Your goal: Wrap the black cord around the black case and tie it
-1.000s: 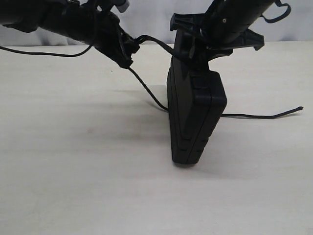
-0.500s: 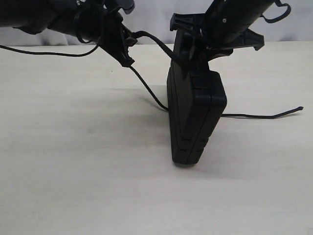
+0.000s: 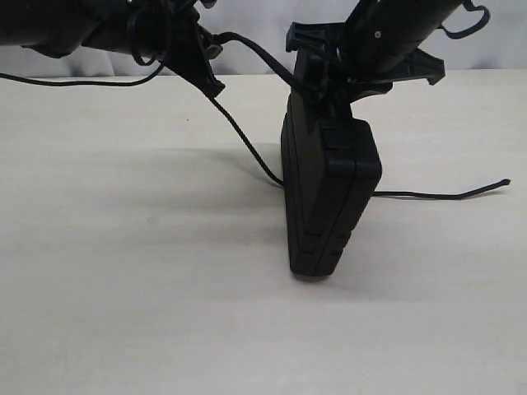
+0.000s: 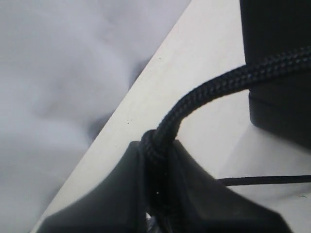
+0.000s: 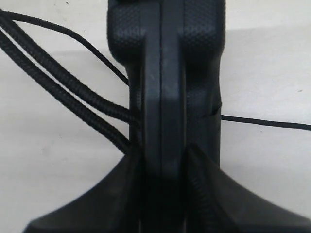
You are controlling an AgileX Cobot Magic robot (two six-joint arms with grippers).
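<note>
The black case (image 3: 329,193) stands on edge on the pale table, its top edge pinched by my right gripper (image 3: 329,86), which is shut on it; the right wrist view shows the case (image 5: 165,73) between the fingers (image 5: 121,194). My left gripper (image 3: 206,62), up at the left, is shut on the black cord (image 3: 247,140). From it one strand runs to the case top, another drops to the table behind the case. In the left wrist view the braided cord (image 4: 204,94) leaves the jaws toward the case (image 4: 277,63). The cord's tail (image 3: 486,189) lies on the table right of the case.
The table (image 3: 123,288) ends at a far edge against a pale grey backdrop (image 4: 63,73). A thin robot cable (image 3: 74,82) hangs under the left arm. Only the right arm is in the space above the case.
My left gripper has risen and drawn slightly left with the cord, pulling the strand to the case top tauter. Case and right gripper have stayed put.
</note>
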